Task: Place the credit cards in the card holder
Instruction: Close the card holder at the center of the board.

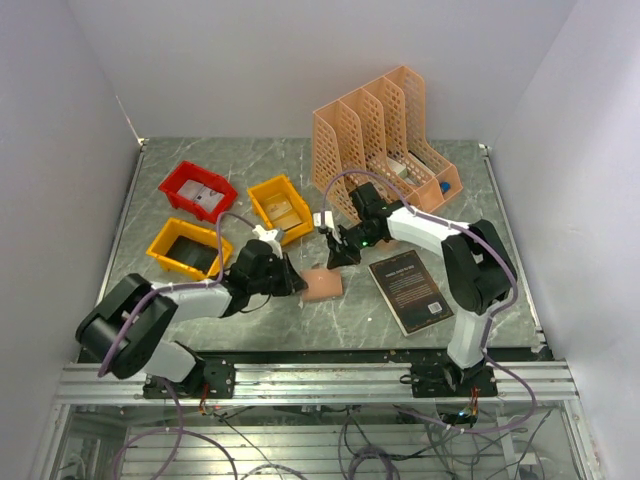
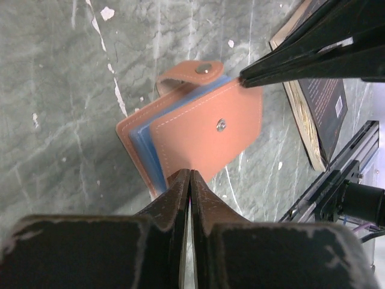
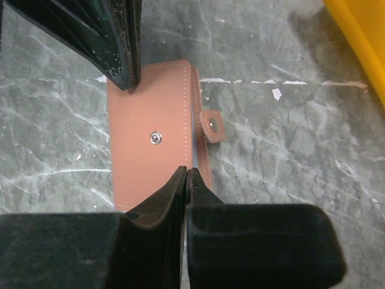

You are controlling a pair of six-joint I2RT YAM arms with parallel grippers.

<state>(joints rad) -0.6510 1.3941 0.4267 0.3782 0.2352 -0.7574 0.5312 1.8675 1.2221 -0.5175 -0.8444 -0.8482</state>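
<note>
The salmon-pink card holder [image 1: 323,285] lies folded on the marble table, its snap strap [image 2: 201,69] undone and blue sleeves showing at its edge. My left gripper [image 2: 190,173] is shut, its tips empty at the near edge of the holder's [image 2: 204,132] cover. My right gripper [image 3: 186,171] is shut too, its tips resting at the cover's opposite edge [image 3: 150,156] with nothing seen between them. From above, the left gripper [image 1: 297,281] and right gripper [image 1: 336,258] meet the holder from opposite sides. Pale flat pieces that look like credit cards [image 1: 208,197] lie in the red bin.
A black book [image 1: 410,290] lies right of the holder. The peach lattice file organizer [image 1: 385,140] stands at the back. A red bin [image 1: 180,180] and two yellow bins [image 1: 262,190] [image 1: 165,245] sit at the left, one with a tan piece inside.
</note>
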